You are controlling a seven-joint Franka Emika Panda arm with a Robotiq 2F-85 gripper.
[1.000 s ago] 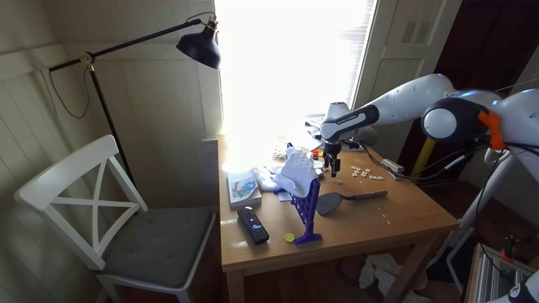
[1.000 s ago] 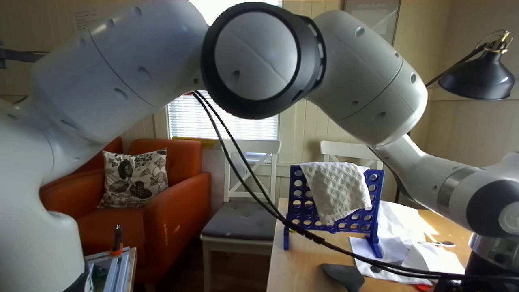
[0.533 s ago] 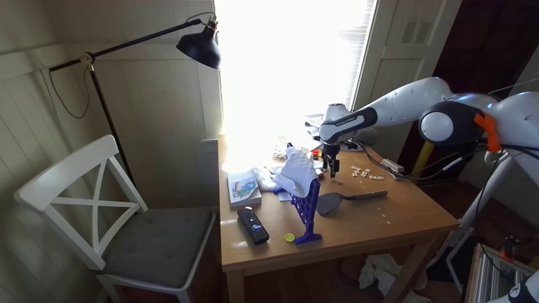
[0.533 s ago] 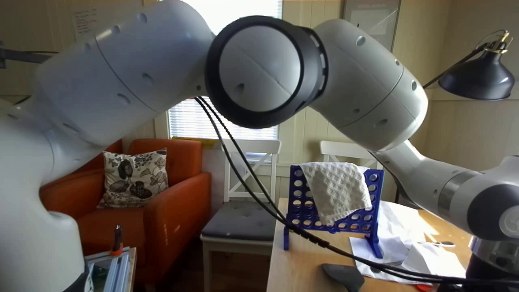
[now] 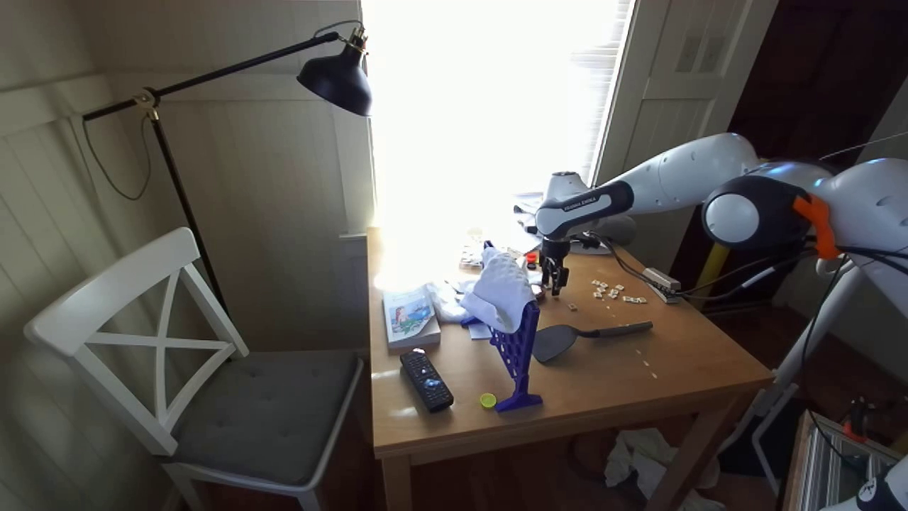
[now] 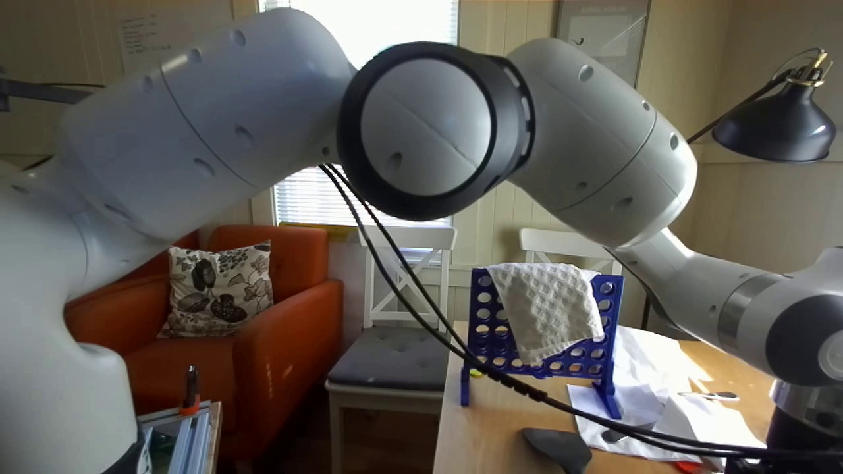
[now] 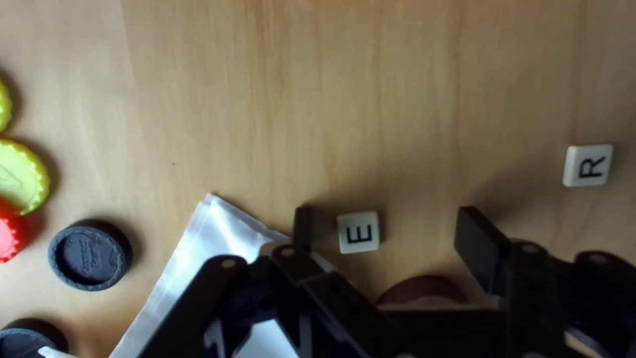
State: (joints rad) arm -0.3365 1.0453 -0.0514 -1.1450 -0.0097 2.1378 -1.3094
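My gripper (image 7: 387,223) is open and empty, pointing down over the wooden table. A small white letter tile marked E (image 7: 358,232) lies on the table between the two fingers in the wrist view, nearer the left finger and apart from both. A second tile marked R (image 7: 588,165) lies to the right, outside the jaws. A dark red round piece (image 7: 420,288) is partly hidden behind the gripper. A white sheet or packet (image 7: 198,248) lies under the left finger. In an exterior view the gripper (image 5: 551,287) hangs beyond the towel-draped rack.
Black caps (image 7: 89,255), yellow caps (image 7: 22,174) and a red cap (image 7: 7,231) lie left. A blue rack (image 6: 481,329) bears a white towel (image 6: 550,309). A spatula (image 5: 555,343), loose tiles (image 5: 611,289), a book (image 5: 411,316) and a remote (image 5: 426,381) lie on the table.
The arm's elbow has sunk in both exterior views. The gripper has shifted slightly, a little left in an exterior view. The things on the table have not visibly moved.
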